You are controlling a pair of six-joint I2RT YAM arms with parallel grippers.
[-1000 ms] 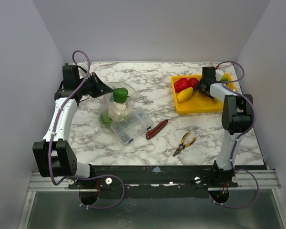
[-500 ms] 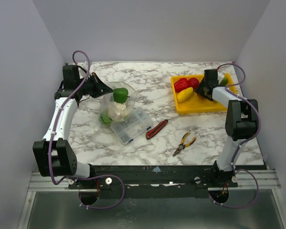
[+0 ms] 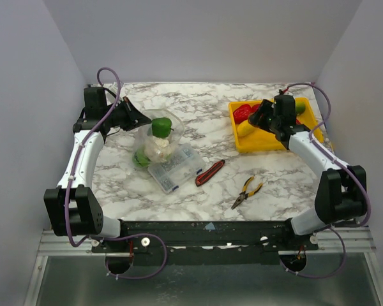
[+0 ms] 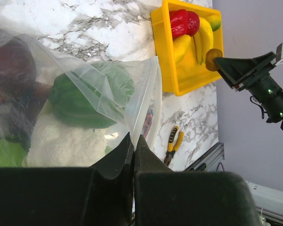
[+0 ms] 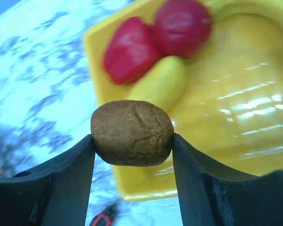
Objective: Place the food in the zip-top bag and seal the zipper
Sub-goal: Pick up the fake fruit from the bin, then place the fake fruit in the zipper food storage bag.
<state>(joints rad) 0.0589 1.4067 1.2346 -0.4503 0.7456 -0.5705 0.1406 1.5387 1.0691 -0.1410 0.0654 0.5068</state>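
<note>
The right pincer (image 5: 132,141) is clamped on a brown, rough-skinned oval toy potato (image 5: 132,132), one finger on each end, so the piece's long axis runs straight across the gap. It hangs over the near left corner of the yellow plastic tray (image 3: 274,143), lifted off the tray floor as far as I can judge.

What the coming move turns on is direction. The clear, crinkly zip-top bag (image 4: 137,89) lies well to the left of the tray, across open marble worktop (image 3: 204,115), on the left arm's side. The potato must therefore travel leftward away from the tray and come down into the mouth.

The left pincer (image 4: 134,141) is pinched tight on the bag's thin film at the mouth edge and lifts it (the zipper strip itself is too faint to pick out). Inside the bag sit a green toy pepper (image 4: 85,101), a white cauliflower (image 4: 66,146) and a dark maroon piece (image 4: 9,70).

In the tray there remain two red pieces (image 5: 132,49), a yellow banana-shaped one (image 5: 158,84) and a greenish-yellow one (image 3: 300,107) at the far corner.

A clear rigid compartment box (image 3: 175,169) touches the bag on its tray side. A red-and-black knife (image 3: 209,173) and yellow-handled pliers (image 3: 246,191) lie nearer the arm bases than the tray.
</note>
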